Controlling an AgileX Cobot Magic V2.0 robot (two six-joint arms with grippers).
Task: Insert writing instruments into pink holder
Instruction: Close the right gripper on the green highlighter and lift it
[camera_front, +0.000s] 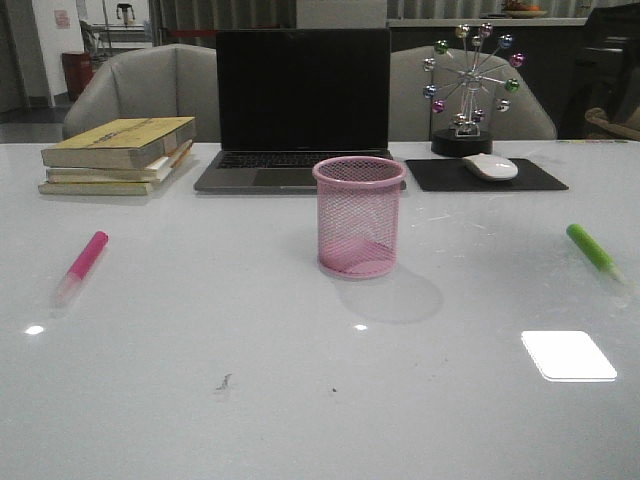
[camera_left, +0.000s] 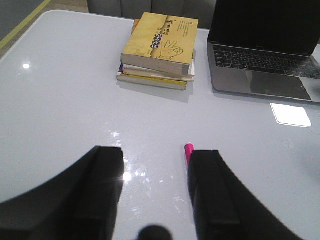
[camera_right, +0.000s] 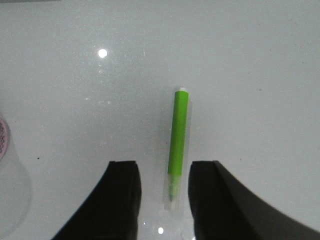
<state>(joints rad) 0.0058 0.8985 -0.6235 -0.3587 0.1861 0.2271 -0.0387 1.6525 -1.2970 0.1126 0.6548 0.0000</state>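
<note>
No legible text, book (camera_left: 160, 42) included.

Left gripper (camera_left: 157, 197) and right gripper (camera_right: 164, 200): each shows two broad matte-black fingers with flat inner faces and outer edges curving outward toward the base.

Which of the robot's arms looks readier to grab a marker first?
The right. Its open tool already straddles the green highlighter, lined up between the fingers. The left tool is open too, but the pink highlighter sits off-centre, partly hidden behind one finger.
</note>
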